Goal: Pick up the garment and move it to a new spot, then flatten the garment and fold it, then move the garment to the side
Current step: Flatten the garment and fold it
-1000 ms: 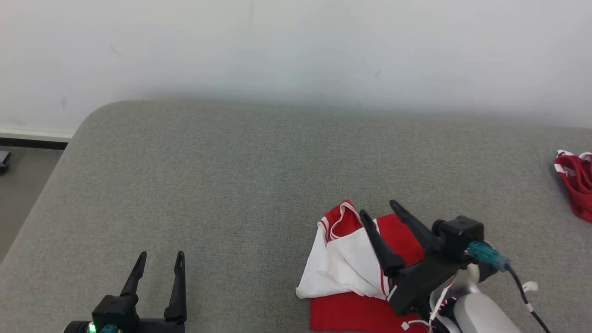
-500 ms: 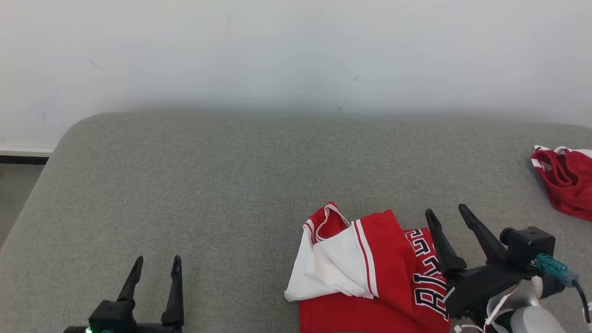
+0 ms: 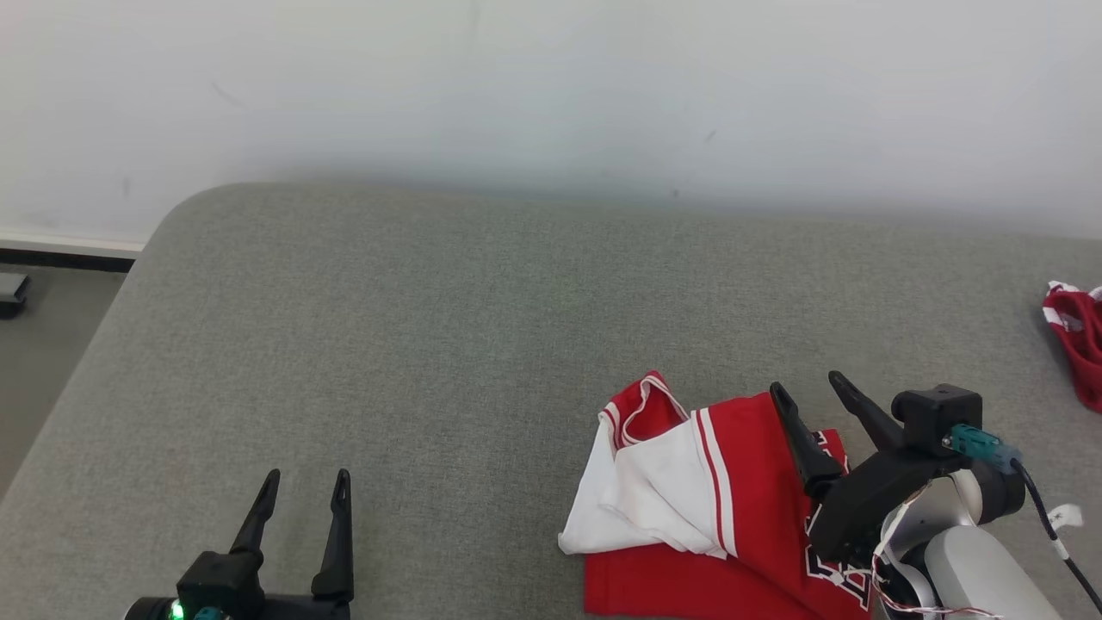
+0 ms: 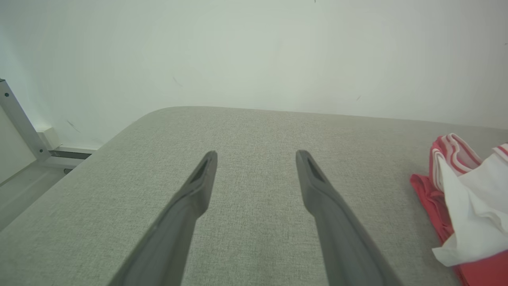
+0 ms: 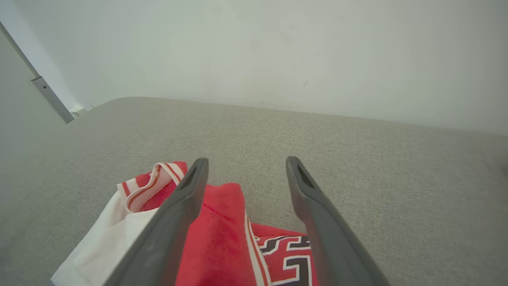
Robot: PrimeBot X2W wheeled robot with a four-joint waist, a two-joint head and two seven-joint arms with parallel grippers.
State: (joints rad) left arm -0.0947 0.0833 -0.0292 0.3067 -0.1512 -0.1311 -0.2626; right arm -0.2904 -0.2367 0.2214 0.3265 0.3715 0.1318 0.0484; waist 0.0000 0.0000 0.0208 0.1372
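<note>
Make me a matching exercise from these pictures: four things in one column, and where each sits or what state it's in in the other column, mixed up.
Column one:
1. left end effector
2. right end effector
3. red and white jersey
4. second red garment

Column two:
A. bunched at the far right edge of the grey padded surface
B. open, over bare grey fabric at lower left
C. open, above the jersey's red part
D. rumpled, white side partly showing, lower centre-right

Pairs: 1-B, 2-C, 3-D, 4-A
</note>
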